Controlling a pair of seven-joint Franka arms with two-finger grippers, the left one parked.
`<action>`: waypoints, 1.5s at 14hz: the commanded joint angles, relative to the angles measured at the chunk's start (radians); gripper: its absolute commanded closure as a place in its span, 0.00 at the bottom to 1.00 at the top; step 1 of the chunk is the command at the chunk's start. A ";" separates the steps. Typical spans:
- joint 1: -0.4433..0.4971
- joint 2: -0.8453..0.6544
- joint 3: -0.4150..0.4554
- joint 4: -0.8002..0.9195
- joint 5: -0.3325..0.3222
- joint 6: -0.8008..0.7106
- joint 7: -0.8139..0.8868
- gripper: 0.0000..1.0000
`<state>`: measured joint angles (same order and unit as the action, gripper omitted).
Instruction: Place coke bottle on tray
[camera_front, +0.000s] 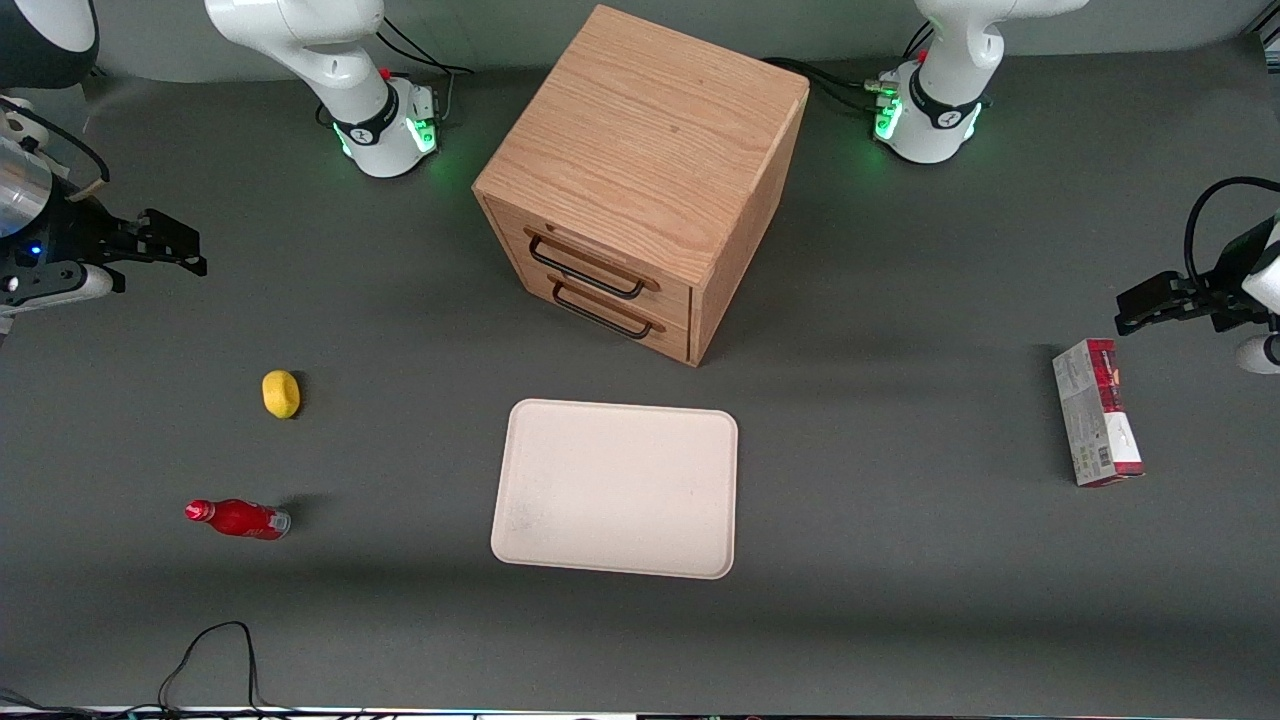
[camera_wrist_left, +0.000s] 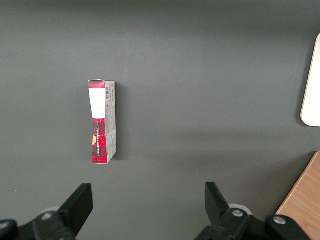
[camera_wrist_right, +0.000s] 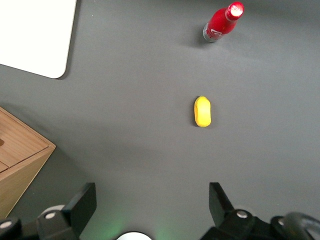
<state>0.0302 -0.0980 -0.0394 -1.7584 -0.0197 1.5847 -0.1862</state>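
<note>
Front view: coke bottle (camera_front: 238, 519) standing upright on grey bench (camera_front: 400, 620), toward working arm's end, well apart from tray (camera_front: 617, 487). Yellow lump (camera_front: 281, 394) farther from camera than bottle. Tray bare, in front of wooden drawer cabinet (camera_front: 640, 180). Claw (camera_front: 170, 245) raised above bench, holding nothing. Carton (camera_front: 1097, 412) toward parked arm's end.

Right wrist view: claw fingers (camera_wrist_right: 82, 202) spread wide, nothing between; bottle (camera_wrist_right: 223, 22), lump (camera_wrist_right: 202, 111), tray corner (camera_wrist_right: 35, 35), cabinet edge (camera_wrist_right: 20, 160) visible.

Left wrist view: only carton (camera_wrist_left: 102, 122), tray rim (camera_wrist_left: 311, 80), cabinet corner (camera_wrist_left: 305, 200); bottle not shown.

Coke bottle (camera_front: 238, 519) (standing upright) well apart from tray (camera_front: 617, 487); gripper (camera_front: 170, 242) raised.
</note>
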 joint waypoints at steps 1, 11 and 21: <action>-0.007 0.030 0.009 0.043 0.021 -0.047 0.020 0.00; -0.001 0.103 0.006 0.158 0.026 -0.103 0.040 0.00; 0.010 0.121 0.009 0.200 0.015 -0.112 0.088 0.00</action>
<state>0.0343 0.0063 -0.0311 -1.5957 -0.0096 1.4973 -0.1248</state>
